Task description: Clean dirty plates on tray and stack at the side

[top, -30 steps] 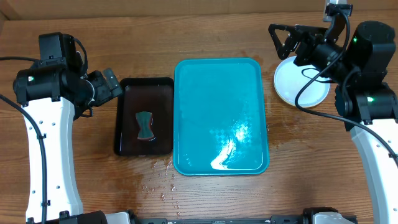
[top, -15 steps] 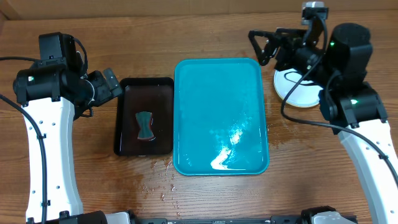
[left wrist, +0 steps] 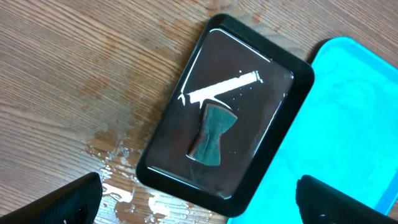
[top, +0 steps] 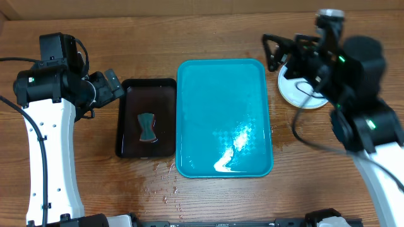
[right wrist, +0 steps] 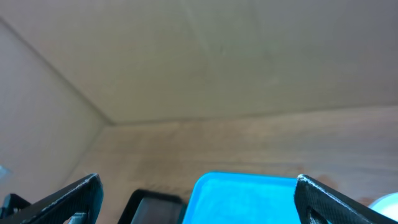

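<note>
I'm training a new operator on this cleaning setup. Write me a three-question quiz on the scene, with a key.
1. True or false: the turquoise tray holds no plates.
2. What lies in the black tray? A. a sponge B. a cup C. a fork
3. Fill in: in the overhead view the right gripper shows beside the white plate, its jaws ___.

Key: 1 true; 2 A; 3 open.
</note>
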You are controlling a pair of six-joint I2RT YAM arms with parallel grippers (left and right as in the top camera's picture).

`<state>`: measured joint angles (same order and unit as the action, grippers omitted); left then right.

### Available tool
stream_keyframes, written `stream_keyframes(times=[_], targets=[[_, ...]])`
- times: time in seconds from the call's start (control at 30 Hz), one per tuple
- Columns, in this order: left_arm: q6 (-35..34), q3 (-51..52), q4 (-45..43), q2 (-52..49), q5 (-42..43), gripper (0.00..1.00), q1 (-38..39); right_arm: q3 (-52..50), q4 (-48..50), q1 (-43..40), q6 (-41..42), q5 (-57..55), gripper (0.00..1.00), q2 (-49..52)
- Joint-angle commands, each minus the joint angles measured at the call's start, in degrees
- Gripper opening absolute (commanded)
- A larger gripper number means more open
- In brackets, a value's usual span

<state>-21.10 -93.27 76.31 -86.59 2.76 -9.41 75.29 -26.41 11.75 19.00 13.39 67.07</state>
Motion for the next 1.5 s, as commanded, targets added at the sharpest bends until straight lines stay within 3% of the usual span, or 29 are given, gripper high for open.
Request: stream_keyframes(times=[0.0, 0.2, 0.43, 0.73, 0.93, 1.1, 1.27, 1.47], targets=[[-0.33, -0.96, -0.07, -0.31, -0.39, 1.0, 0.07, 0.02, -1.55, 0.2, -4.76, -6.82, 1.0, -9.05], [-0.33, -0.96, -0.07, -0.31, -0.42, 1.0, 0.07, -1.51, -4.81, 0.2, -10.38, -8.46, 1.0, -21.24], [-0.33, -0.96, -0.07, -0.31, -0.42, 1.0, 0.07, -7.69, -5.66, 0.2, -11.3, -11.85, 1.0, -35.34], [-0.33, -0.96, -0.07, -0.31, -0.42, 1.0, 0.07, -24.11, -3.23, 0.13, -12.0, -16.39, 1.0, -50.62], [-0.33, -0.96, -0.07, -0.31, -0.42, 1.0, 0.07, -39.54, 8.46, 0.11, -12.0, -16.79, 1.0, -60.06], [-0.33, -0.96, -0.07, -0.31, -0.42, 1.0, 0.07, -54.31, 27.36, 0.07, -11.91, -16.74, 1.0, -66.99], [-0.33, -0.96, -0.07, -0.31, -0.42, 1.0, 0.07, -62.95, 42.49, -0.35, -11.69, -15.39, 1.0, -66.86], [-0.33, -0.96, -0.07, -0.31, -0.42, 1.0, 0.07, -69.88, 47.76, -1.09, -11.56, -15.02, 1.0, -66.86]])
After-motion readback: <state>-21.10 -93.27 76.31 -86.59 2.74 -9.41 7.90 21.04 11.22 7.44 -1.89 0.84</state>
